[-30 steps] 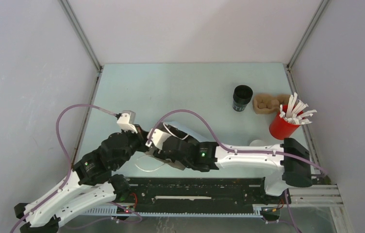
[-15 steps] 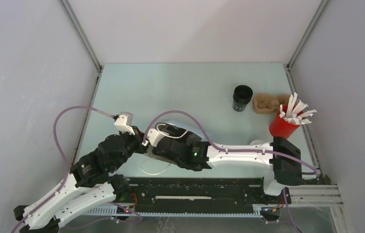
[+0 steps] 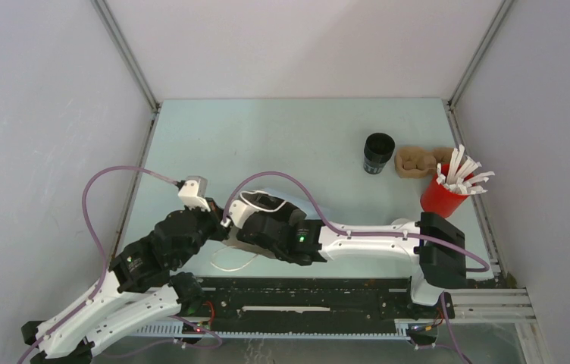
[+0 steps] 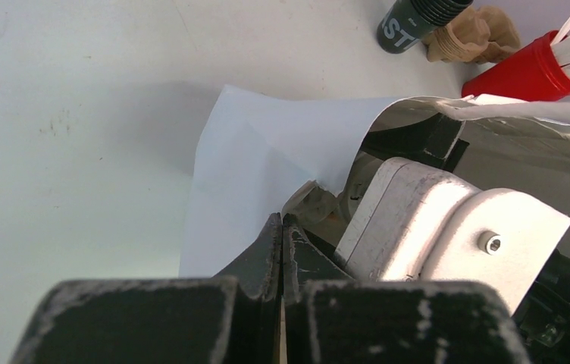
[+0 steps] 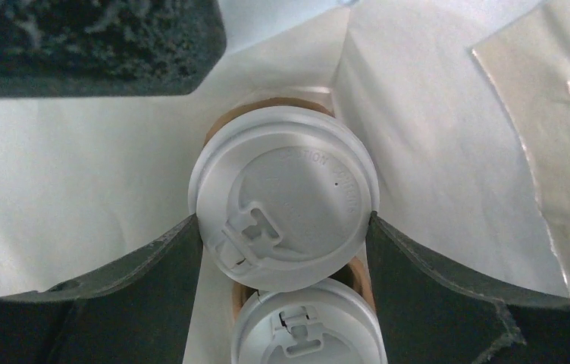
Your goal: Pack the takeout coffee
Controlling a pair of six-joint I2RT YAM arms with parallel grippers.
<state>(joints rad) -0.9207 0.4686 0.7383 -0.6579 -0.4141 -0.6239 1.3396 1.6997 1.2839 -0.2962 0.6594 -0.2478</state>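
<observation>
A white paper bag [image 4: 267, 152] lies on its side at the near middle of the table [image 3: 267, 136], its mouth toward the arms. My left gripper [image 4: 282, 220] is shut on the rim of the bag's mouth. Inside the bag, my right gripper [image 5: 283, 224] grips a takeout coffee cup by its white lid [image 5: 286, 189], both fingers touching the lid's sides. A second lidded cup [image 5: 308, 330] sits just below it, with brown cardboard showing between them. From above, the bag [image 3: 297, 201] covers the right gripper's fingers.
A black cup [image 3: 378, 153], a brown cardboard piece [image 3: 418, 161] and a red cup of white sticks [image 3: 445, 196] stand at the far right. The bag's string handle [image 3: 236, 262] lies near the front rail. Enclosure walls close in both sides.
My right arm has shifted only slightly, still in the bag with the cup. My left arm shifted slightly down and left, still pinching the bag's rim.
</observation>
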